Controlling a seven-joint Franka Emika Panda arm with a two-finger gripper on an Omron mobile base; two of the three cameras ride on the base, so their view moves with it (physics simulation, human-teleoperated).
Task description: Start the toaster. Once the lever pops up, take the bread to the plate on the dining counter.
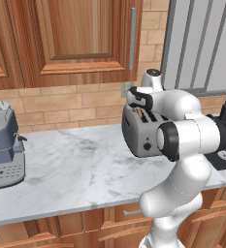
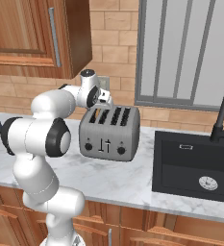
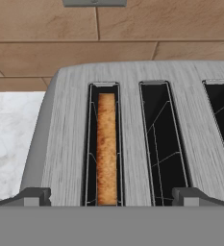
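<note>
Taking the boxy grey brushed-metal toaster [image 2: 109, 133] as landmark: far to its left, at the left end of the white-grey veined marble surface [image 1: 80, 169], stands a blue-grey coffee machine [image 1: 3, 145], with a broad bare stretch of marble between them. The light-brown slice of bread [image 3: 106, 149] sits sunk in the toaster's leftmost slot in the hand view, its top edge below the rim. The tool [image 3: 111, 196] hangs just above the toaster's top, fingers spread wide, holding nothing. Two small dark levers [image 2: 105, 144] sit on the toaster's front. Right of the toaster lies a black sink [image 2: 195, 166], a strip of marble between.
</note>
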